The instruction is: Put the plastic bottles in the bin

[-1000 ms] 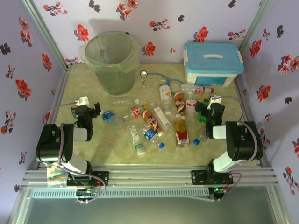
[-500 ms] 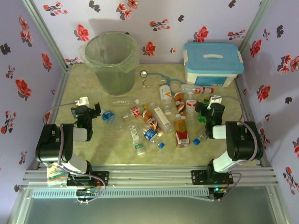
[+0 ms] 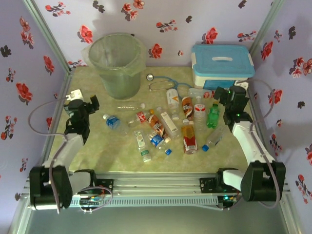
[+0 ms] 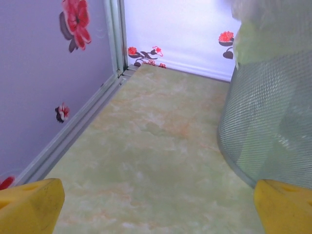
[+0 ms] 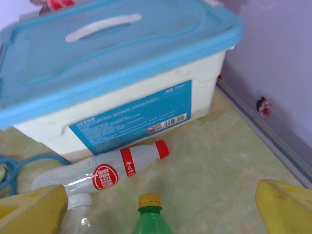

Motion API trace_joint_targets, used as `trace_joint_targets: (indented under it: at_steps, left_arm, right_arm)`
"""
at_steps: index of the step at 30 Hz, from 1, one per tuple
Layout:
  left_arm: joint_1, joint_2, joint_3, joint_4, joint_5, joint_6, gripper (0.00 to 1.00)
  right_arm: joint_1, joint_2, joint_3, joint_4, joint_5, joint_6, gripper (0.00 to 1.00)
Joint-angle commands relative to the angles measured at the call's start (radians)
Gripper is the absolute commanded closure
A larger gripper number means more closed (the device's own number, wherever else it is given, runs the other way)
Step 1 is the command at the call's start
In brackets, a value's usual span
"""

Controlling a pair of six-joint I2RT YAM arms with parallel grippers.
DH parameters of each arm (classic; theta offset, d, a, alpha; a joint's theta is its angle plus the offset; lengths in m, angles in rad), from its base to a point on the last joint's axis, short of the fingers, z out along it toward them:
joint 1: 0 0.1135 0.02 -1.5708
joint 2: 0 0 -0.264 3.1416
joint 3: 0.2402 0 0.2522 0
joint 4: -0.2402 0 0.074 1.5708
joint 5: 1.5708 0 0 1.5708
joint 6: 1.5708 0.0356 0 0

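Several plastic bottles (image 3: 168,124) lie scattered across the middle of the table. A blue-labelled one (image 3: 111,121) lies apart on the left, and a green one (image 3: 212,116) lies on the right. The bin (image 3: 117,63) stands at the back left; its mesh wall (image 4: 273,126) rises just right of my left gripper (image 4: 158,217). My left gripper (image 3: 80,102) is open over bare table. My right gripper (image 3: 232,95) is open near the white box. Between its yellow fingertips (image 5: 31,209) show the green bottle's neck (image 5: 150,219) and a red-capped clear bottle (image 5: 109,170), neither of them touched.
A white box with a light-blue lid (image 3: 222,66) stands at the back right, close ahead of the right gripper (image 5: 158,214). A stethoscope with blue tubing (image 3: 161,84) lies between bin and box. Floral walls and metal rails enclose the table (image 3: 102,151).
Both arms have stretched forward from their folded pose. The left gripper rose, and so did the right one, which uncovered the green bottle.
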Motion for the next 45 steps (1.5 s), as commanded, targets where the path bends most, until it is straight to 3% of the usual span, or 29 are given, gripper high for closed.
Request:
trace_joint_targets:
  at_steps: [1,4,10,13,21,31,38,42,45]
  left_arm:
    - [-0.016,-0.084,0.092,-0.344,0.037,-0.167,0.00]
    - [-0.060,-0.100,0.170,-0.534,0.135,-0.251,0.00]
    - [-0.170,-0.081,0.224,-0.655,0.255,-0.411,0.00]
    - [-0.221,-0.081,0.197,-0.599,0.267,-0.469,0.00]
    - [-0.263,-0.054,0.193,-0.551,0.297,-0.534,0.00]
    - [-0.269,-0.068,0.158,-0.521,0.298,-0.578,0.00]
    - [-0.271,-0.072,0.161,-0.497,0.311,-0.602,0.00]
    - [-0.273,-0.083,0.162,-0.500,0.323,-0.618,0.00]
    - [-0.273,-0.090,0.169,-0.498,0.331,-0.631,0.00]
  right_arm:
    - [0.001,-0.042,0.107,-0.580,0.039,0.166,0.01]
    - [0.025,-0.115,0.117,-0.768,0.016,0.224,0.01]
    - [0.105,-0.200,0.043,-0.929,-0.116,0.355,0.01]
    - [0.162,-0.197,-0.023,-0.899,-0.137,0.410,0.02]
    - [0.176,-0.152,-0.206,-0.695,-0.234,0.532,0.08]
    - [0.175,-0.018,-0.281,-0.532,-0.249,0.526,0.09]
    - [0.173,0.013,-0.310,-0.494,-0.224,0.510,0.24]
    - [0.173,-0.017,-0.298,-0.547,-0.214,0.490,0.39]
    - [0.173,-0.066,-0.267,-0.617,-0.189,0.469,0.40]
